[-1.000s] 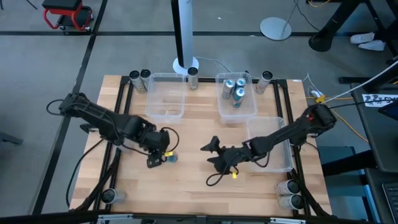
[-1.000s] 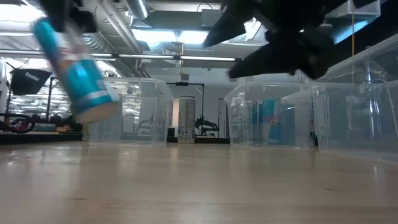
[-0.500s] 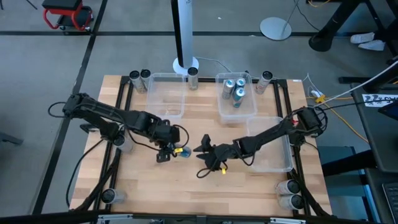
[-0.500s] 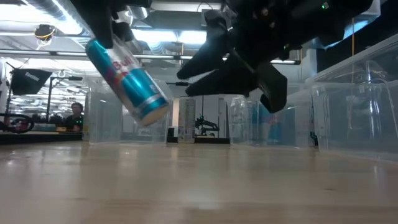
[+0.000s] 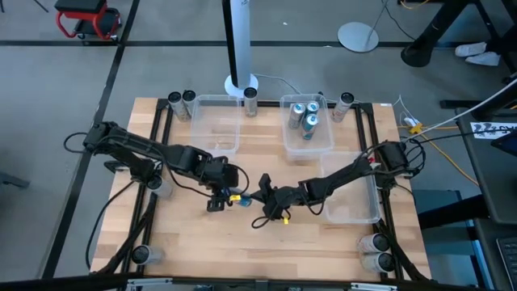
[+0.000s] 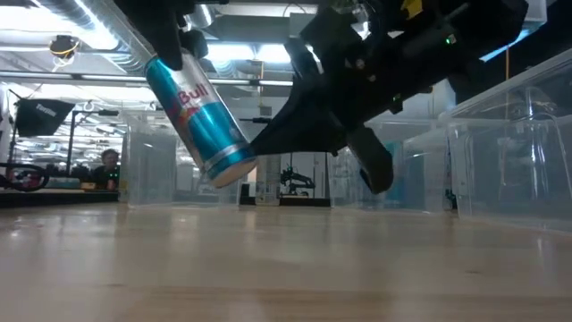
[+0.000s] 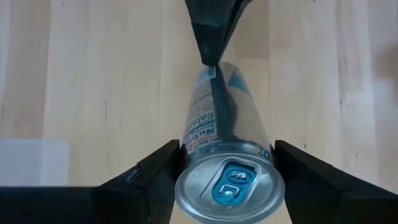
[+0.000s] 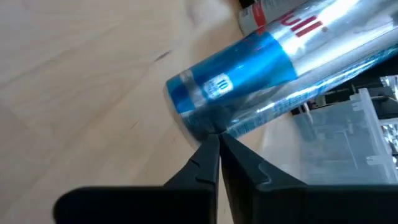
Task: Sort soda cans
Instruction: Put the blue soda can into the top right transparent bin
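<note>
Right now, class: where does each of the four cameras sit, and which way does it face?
High view: overhead, facing down on table, both arms.
Low view: tabletop height, facing the room; tilted blue can in the air.
Left wrist view: past left gripper, shut on the can.
Right wrist view: past right gripper, shut, tips at the can.
All four share the can.

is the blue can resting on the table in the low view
No, the blue can hangs tilted in the left gripper, its lower end clear above the wooden table.
</note>
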